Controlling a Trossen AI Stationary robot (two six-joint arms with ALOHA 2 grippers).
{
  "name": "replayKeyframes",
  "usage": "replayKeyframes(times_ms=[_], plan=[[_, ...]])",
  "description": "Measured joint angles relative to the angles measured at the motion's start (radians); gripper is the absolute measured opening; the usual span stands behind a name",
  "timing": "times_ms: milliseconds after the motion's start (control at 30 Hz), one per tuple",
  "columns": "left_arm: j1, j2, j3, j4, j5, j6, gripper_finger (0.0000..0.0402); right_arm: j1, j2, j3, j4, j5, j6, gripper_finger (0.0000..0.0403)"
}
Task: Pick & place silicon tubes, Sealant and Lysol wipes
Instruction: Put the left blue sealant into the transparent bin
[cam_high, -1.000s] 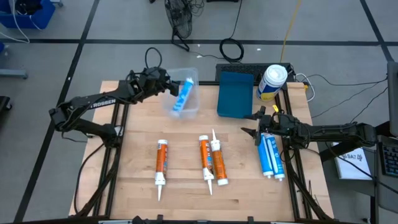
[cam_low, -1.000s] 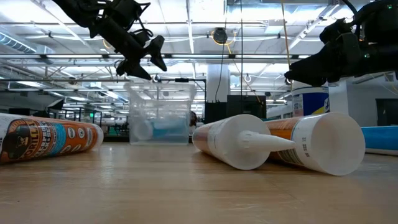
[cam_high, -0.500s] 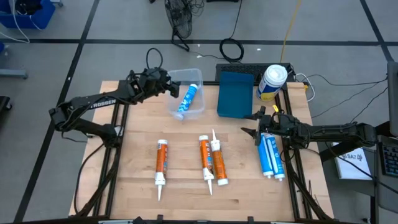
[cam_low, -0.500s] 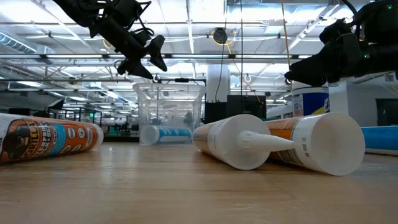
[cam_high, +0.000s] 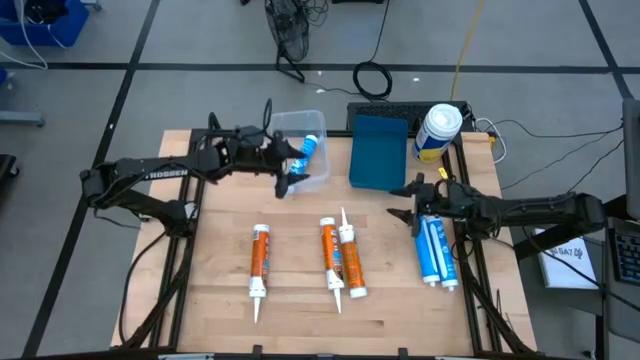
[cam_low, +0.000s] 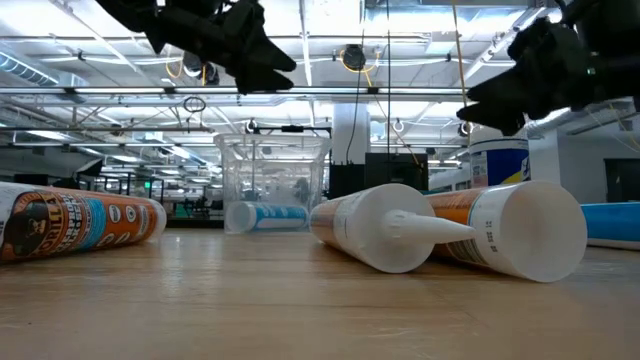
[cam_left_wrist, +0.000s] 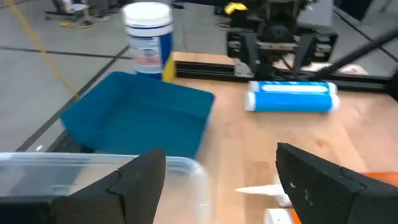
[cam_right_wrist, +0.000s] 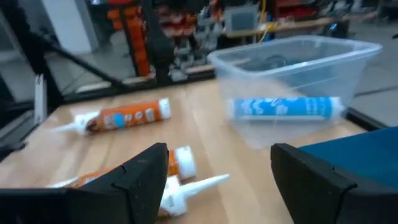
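Observation:
A clear plastic bin (cam_high: 303, 128) stands at the far middle of the table with a blue-and-white tube (cam_high: 304, 155) lying flat in it. My left gripper (cam_high: 288, 168) is open and empty above the bin's near left corner, well above its rim in the low view (cam_low: 252, 55). My right gripper (cam_high: 402, 201) is open and empty near the right edge, over the far ends of two blue tubes (cam_high: 435, 250). Three orange-and-white tubes (cam_high: 260, 262) (cam_high: 329, 252) (cam_high: 350, 262) lie on the near part of the table. The Lysol wipes (cam_high: 438, 130) stand upright at the far right.
A blue open bin (cam_high: 378, 152) stands between the clear bin and the wipes. A dark frame rail (cam_high: 470, 260) runs along the table's right edge beside the blue tubes. Bare wood (cam_high: 220, 195) lies left of the orange tubes.
The blue tube has dropped from a slant to lie flat in the clear bin, and the bin has shifted a little toward the table's right. My left gripper has gone from the bin's far left toward the table's right and near edge, staying open.

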Motion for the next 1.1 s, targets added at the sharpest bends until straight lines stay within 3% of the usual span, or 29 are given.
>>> replayKeyframes(times_ms=[267,467,567,767,1100], plan=[[-0.060,0.000,-0.014,-0.003,-0.001,0.028,0.0290,0.177,0.160,0.315,-0.537,0.309,0.048,0.0263],[-0.064,0.000,-0.014,-0.004,-0.001,0.056,0.0295,0.238,0.367,0.553,-1.012,0.351,0.326,0.0263],[-0.064,0.004,-0.014,-0.005,-0.001,0.071,0.0294,0.251,0.469,0.630,-1.221,0.291,0.515,0.0263],[-0.064,0.040,-0.015,-0.003,-0.005,0.106,0.0283,0.259,0.599,0.649,-1.360,-0.050,0.869,0.0263],[-0.061,0.135,-0.015,0.054,-0.051,0.135,0.0290,0.307,0.684,0.574,-1.380,-0.122,1.096,0.0263]])
